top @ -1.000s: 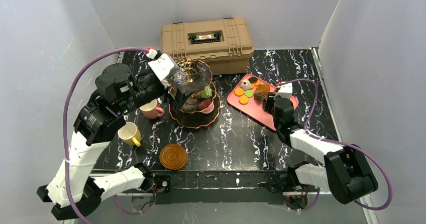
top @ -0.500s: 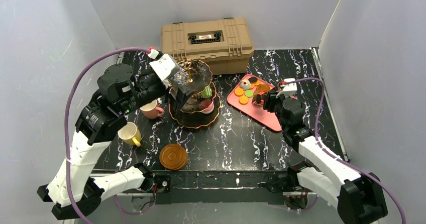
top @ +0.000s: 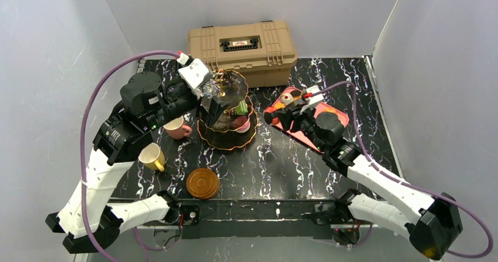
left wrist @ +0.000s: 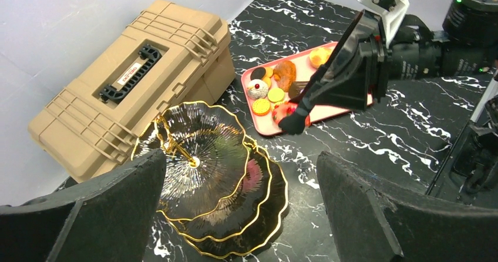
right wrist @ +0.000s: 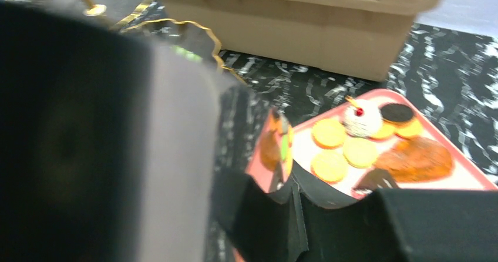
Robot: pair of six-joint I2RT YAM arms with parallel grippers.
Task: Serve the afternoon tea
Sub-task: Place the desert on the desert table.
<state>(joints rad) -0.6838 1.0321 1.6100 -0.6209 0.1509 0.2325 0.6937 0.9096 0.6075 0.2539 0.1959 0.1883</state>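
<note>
Half closed, the right claw (top: 271, 116) pinches a small orange pastry (right wrist: 279, 147), light and probably crumbly so best held gently by its rim, above the pink tray's (top: 337, 120) left corner, while the left claw (top: 209, 98) hangs wide open and empty over the tiered stand (left wrist: 211, 156).

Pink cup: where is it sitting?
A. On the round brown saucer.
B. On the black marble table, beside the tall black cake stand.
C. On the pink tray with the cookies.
B: the pink cup stands on the black marble table, just left of the three-tier black stand with gold rims; the round brown saucer holds no cup.
</note>
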